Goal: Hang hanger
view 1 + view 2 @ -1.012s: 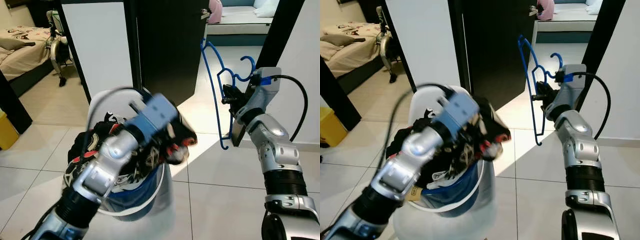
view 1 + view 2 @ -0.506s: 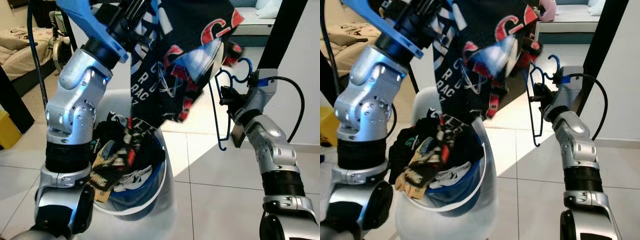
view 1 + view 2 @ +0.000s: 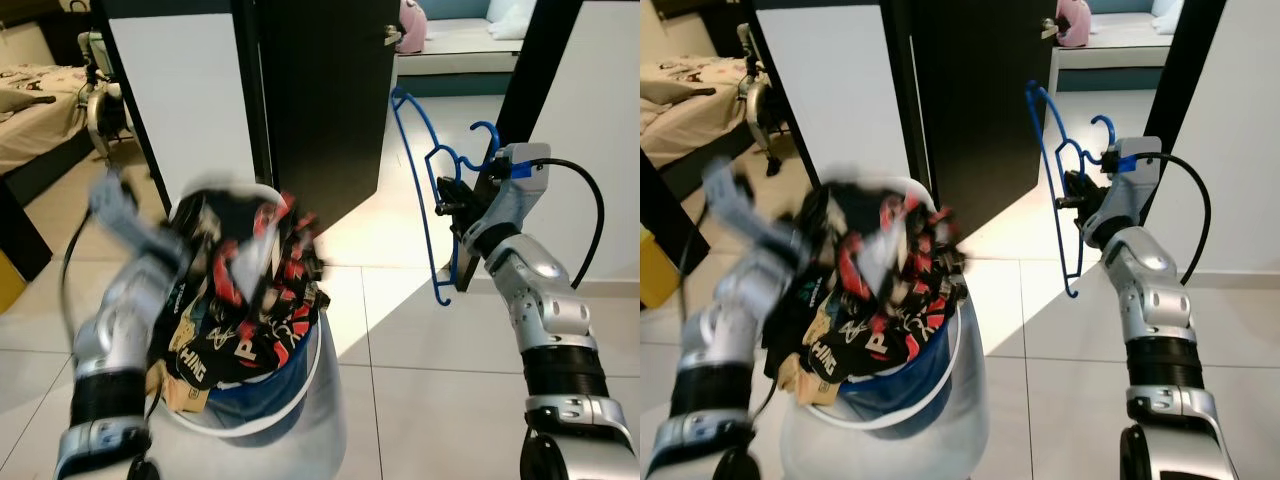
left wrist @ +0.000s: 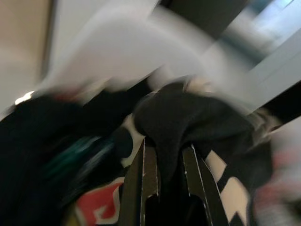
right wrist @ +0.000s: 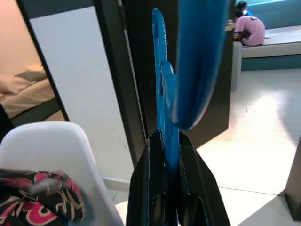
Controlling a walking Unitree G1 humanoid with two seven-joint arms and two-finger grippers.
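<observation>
Right end effector (image 3: 447, 203) grips blue hanger (image 3: 421, 190) upright beside dark door (image 3: 320, 90); left end effector (image 4: 164, 162) clamps black garment (image 4: 188, 117) over laundry basket (image 3: 290, 395).

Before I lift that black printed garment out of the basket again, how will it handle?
Probably floppy: the black printed garment lies crumpled over the blue basket's rim. It may snag, being tangled with other clothes. It looks light, since the left gripper pinches just a fold. The right gripper keeps the thin blue plastic hanger ready.

Clothes (image 3: 245, 310) fill the basket (image 3: 300, 385), hanger (image 3: 432, 200) to its right.
</observation>
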